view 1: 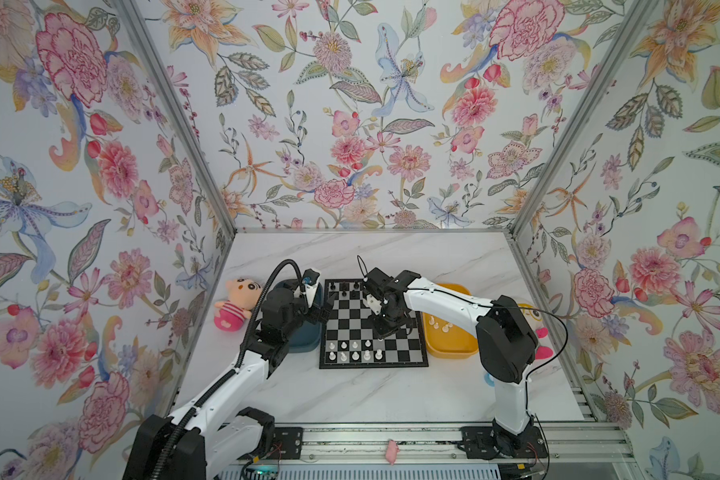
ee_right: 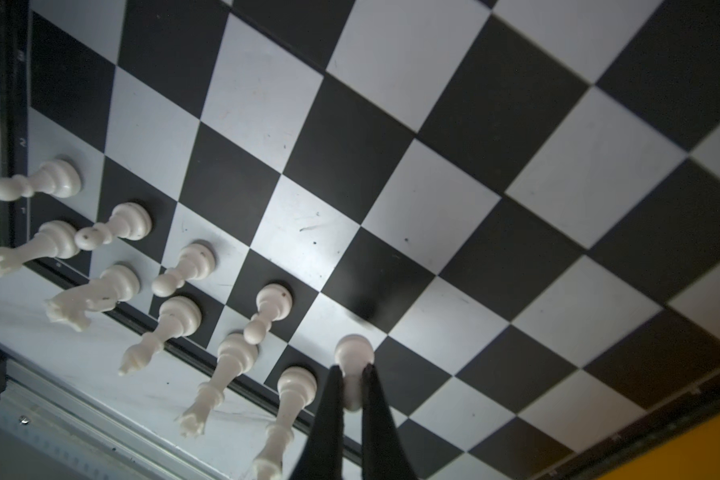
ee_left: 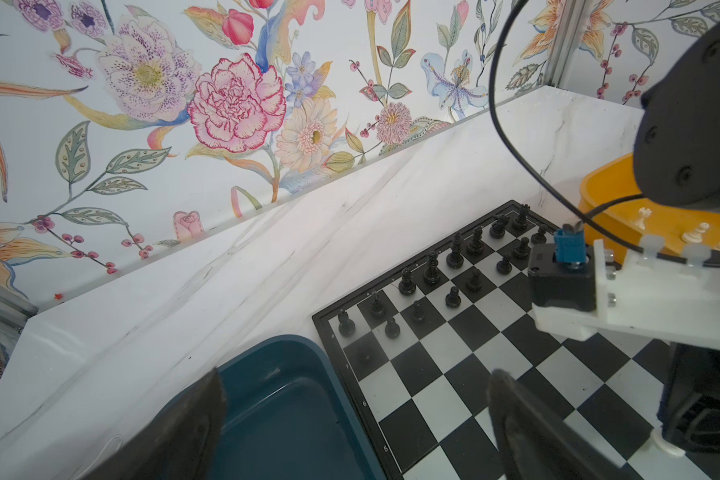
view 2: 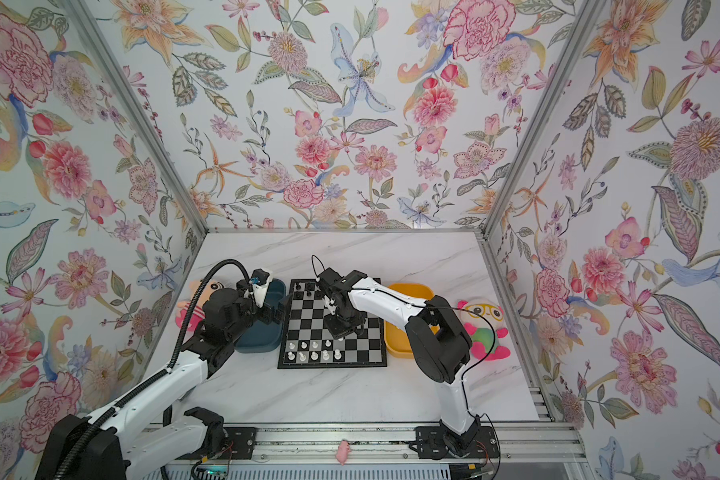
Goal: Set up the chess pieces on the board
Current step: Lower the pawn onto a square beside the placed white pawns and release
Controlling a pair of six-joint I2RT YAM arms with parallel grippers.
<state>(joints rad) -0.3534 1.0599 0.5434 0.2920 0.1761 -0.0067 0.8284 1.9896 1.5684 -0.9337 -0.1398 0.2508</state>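
The right fingers [ee_right: 329,419] are hidden under their wrist in both top views. The left fingers [ee_left: 175,432] are blurred and cut off. The left arm [view 1: 250,365] covers most of the teal tray [view 1: 304,345].

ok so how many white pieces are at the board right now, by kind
white pawns standing on the board: 4
taller white pieces standing: 5
white piece held by the right gripper: 1
total: 10
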